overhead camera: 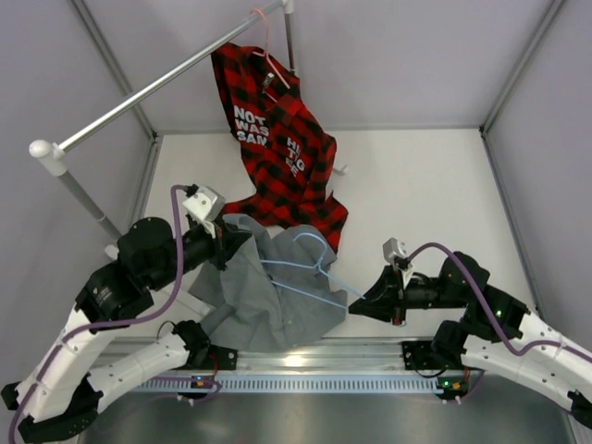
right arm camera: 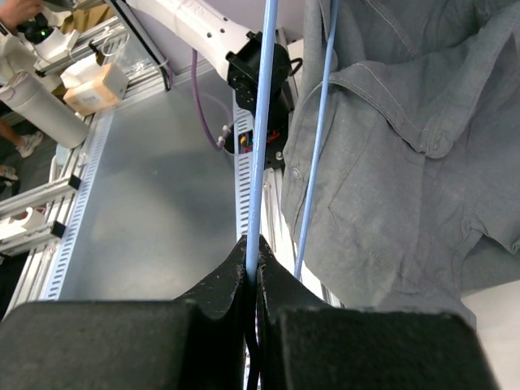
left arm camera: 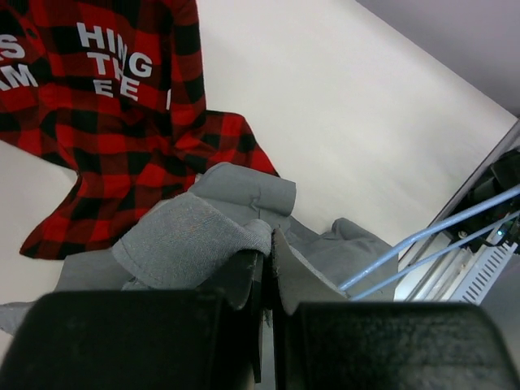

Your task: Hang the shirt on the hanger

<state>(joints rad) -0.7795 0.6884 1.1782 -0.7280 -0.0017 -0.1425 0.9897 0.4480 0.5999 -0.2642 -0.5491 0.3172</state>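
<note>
The grey shirt hangs from my left gripper over the near part of the table, left of the middle. My left gripper is shut on a fold of it near its upper left edge; the pinched fabric drapes over my fingers in the left wrist view. The light-blue hanger is held up in the air with its left end inside the shirt, its hook up by the collar. My right gripper is shut on the hanger's right end; the right wrist view shows the blue bar clamped between the jaws, with the shirt beside it.
A red-and-black plaid shirt with white lettering hangs on a pink hanger from the metal rail at the back left, its hem trailing onto the table next to the grey shirt. An aluminium rail runs along the near edge.
</note>
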